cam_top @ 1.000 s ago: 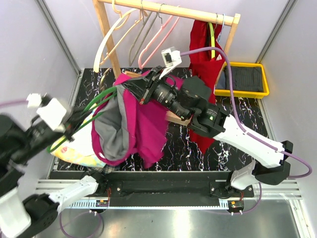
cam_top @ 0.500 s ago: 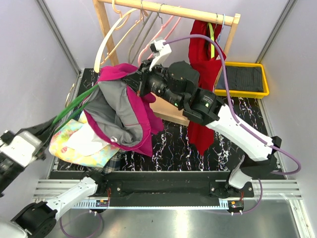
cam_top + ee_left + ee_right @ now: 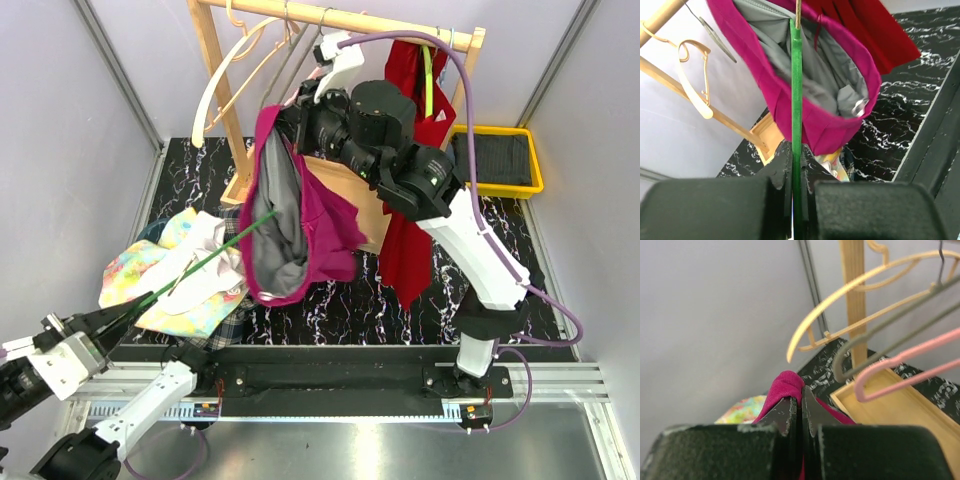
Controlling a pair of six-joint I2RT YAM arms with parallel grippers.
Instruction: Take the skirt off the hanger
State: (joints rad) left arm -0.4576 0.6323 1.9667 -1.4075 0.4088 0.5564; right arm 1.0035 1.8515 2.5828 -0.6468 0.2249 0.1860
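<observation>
Magenta skirt (image 3: 322, 215), grey lining exposed, hangs bunched and open-mouthed beside the rack (image 3: 340, 20), above the desk (image 3: 350, 300). The right pincer (image 3: 801, 402) is clamped on its top edge; the left pincer (image 3: 792, 165) grips the green hanger (image 3: 796, 90), whose tip is at the skirt's opening. Since the earlier frame the skirt is moved back toward the rack and the left arm is drawn back

Readable text: you have none in any of the three views.
Brands, numbers, signs: you can make out none on the garments, the hangers or the arms.
Rail strip (image 3: 330, 411): along the near edge of the table you see a row of fine printed marks, too small to read.
</observation>
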